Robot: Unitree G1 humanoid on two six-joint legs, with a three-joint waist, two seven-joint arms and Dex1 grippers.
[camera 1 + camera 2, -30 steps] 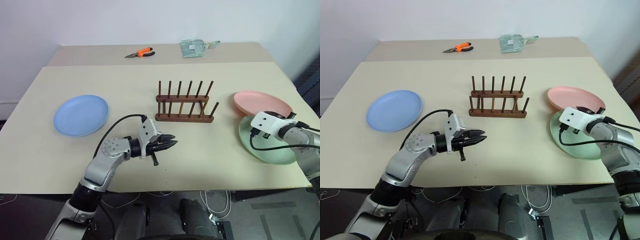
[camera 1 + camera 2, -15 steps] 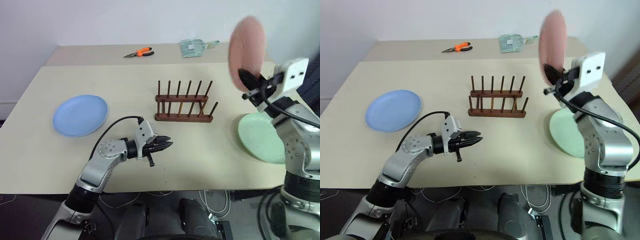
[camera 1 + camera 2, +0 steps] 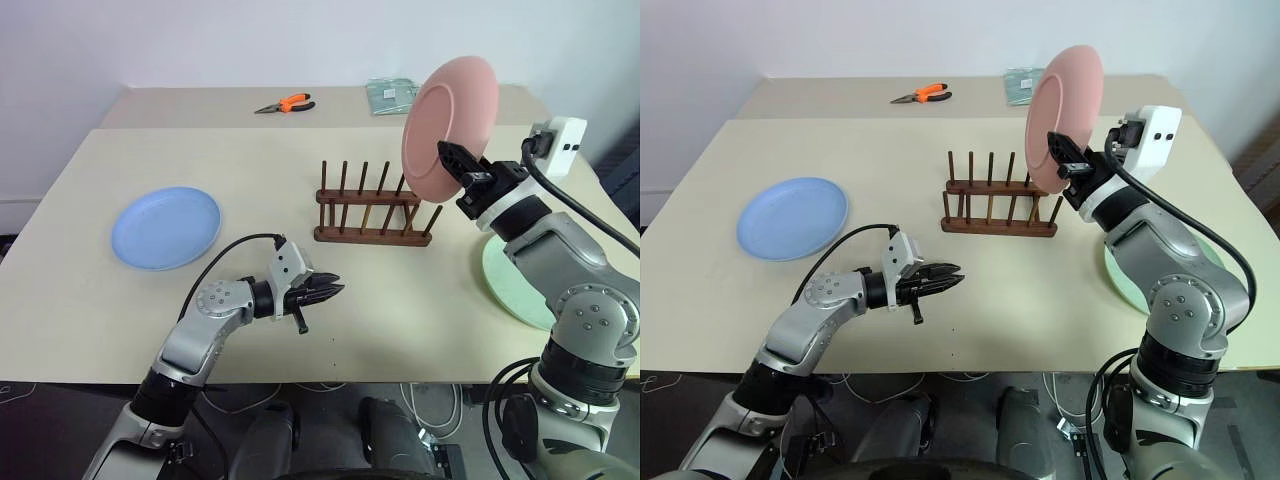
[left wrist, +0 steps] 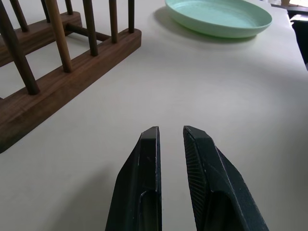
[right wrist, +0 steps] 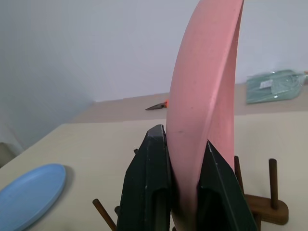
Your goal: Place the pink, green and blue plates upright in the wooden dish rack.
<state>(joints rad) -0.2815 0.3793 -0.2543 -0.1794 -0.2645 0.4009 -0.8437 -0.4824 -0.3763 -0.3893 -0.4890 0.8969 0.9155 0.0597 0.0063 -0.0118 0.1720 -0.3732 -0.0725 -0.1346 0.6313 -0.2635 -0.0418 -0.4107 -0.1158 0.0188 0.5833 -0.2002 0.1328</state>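
Observation:
My right gripper [image 3: 452, 160] is shut on the lower rim of the pink plate [image 3: 450, 125], which it holds upright in the air above the right end of the wooden dish rack [image 3: 375, 215]. The rack's pegs hold nothing. To the right of the rack, the green plate [image 3: 510, 285] lies flat on the table, partly hidden by my right arm. Far to the left lies the blue plate [image 3: 165, 227], also flat. My left gripper [image 3: 335, 290] hovers low over the table in front of the rack, shut with only a narrow slit between its fingers and holding nothing.
Orange-handled pliers [image 3: 283, 103] and a clear plastic bag [image 3: 392, 93] lie on the far table section behind the rack. The table's front edge [image 3: 330, 378] runs just below my left arm. A black cable loops from my left wrist.
My right gripper has lifted the pink plate off the green one, turned it upright, and carried it left over the rack's right end. The left arm has stayed put.

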